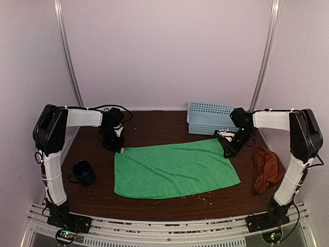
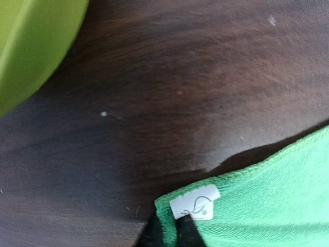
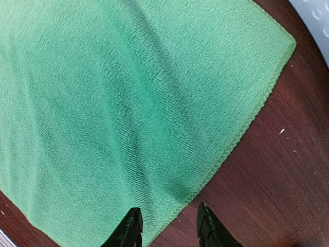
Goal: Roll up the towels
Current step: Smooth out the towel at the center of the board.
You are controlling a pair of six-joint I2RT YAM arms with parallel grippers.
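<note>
Snugly, green towel (image 2: 267, 200) corner sits in left pincer (image 2: 168, 234).

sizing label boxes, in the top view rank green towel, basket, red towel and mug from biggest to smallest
1. green towel, spread flat
2. basket
3. red towel, bunched up and not far off the basket, so that pair is unsure
4. mug

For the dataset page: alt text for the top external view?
A bright green towel lies flat on a dark table, the left gripper at its far left corner and right gripper over its right edge. A rust-red towel is crumpled at right, a light-blue basket behind, a dark mug at left.
</note>
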